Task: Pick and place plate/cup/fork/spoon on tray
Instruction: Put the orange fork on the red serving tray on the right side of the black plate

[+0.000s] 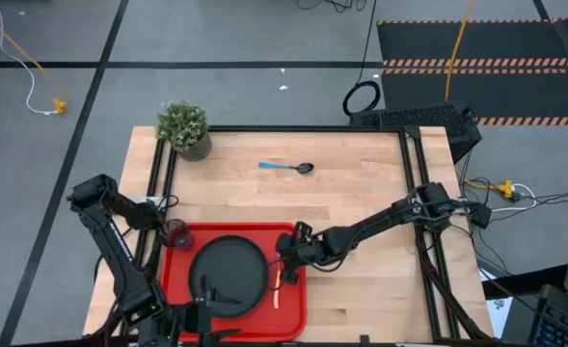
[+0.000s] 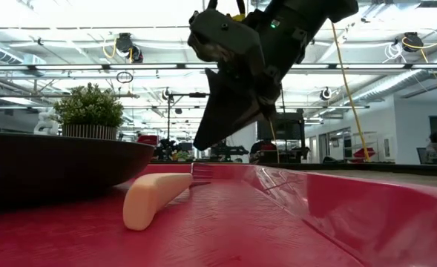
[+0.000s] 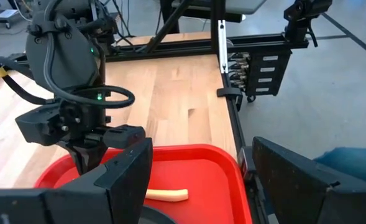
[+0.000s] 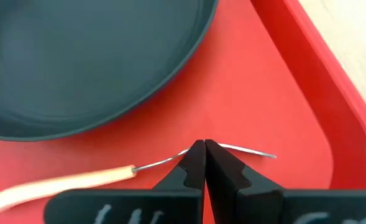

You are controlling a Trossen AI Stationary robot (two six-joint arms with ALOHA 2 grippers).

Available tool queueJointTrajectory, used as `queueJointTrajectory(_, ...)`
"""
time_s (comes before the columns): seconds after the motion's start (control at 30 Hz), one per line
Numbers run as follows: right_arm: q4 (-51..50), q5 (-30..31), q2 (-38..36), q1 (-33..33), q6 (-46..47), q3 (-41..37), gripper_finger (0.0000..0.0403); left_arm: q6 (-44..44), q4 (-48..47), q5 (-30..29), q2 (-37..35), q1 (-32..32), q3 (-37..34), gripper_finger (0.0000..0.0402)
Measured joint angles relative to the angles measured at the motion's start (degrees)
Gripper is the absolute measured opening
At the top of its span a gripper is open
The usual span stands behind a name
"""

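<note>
One fork [image 4: 77,177], orange-handled with a thin silver neck, lies on our red tray [image 4: 282,93] at the plate's [image 4: 83,56] three o'clock, under our clenched right tool [image 4: 204,163]; the high and left wrist views show our released left tool [image 1: 206,323].

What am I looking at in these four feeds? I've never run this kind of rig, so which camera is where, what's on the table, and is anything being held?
It is a robot with two dark arms at a wooden table, each ending in a two-finger gripper.

The overhead picture shows everything from above. The red tray carries the black plate, the cup in a corner, and the fork beside the plate. The spoon lies out on the table, away from the tray, near a potted plant.

The low picture looks level across the tray. The other two come from cameras on the wrists.

The right gripper is shut, its tips over the fork's metal neck; whether it pinches it I cannot tell. The left gripper is open, empty, at the tray's near edge.
</note>
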Motion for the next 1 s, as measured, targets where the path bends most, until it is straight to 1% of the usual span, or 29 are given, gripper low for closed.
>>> queueJointTrajectory(0.2,0.03,0.04,0.00,-0.05,-0.29,-0.13,0.0000,0.03,-0.02,0.00,0.00,0.02,0.00,0.0278)
queueJointTrajectory(0.43,6.54,0.08,0.00,-0.03,-0.11,-3.75,0.0000,0.29,-0.47,0.00,0.00,0.02,0.00,0.0278)
queueJointTrajectory(0.73,6.67,0.28,0.00,-0.34,-0.03,-4.37,0.0000,0.68,-0.50,0.00,0.02,0.04,0.00,0.0278)
queueJointTrajectory(1.0,8.83,0.04,0.63,-0.79,-1.46,-4.35,0.0000,0.74,-0.72,0.00,0.04,0.04,0.00,0.0278)
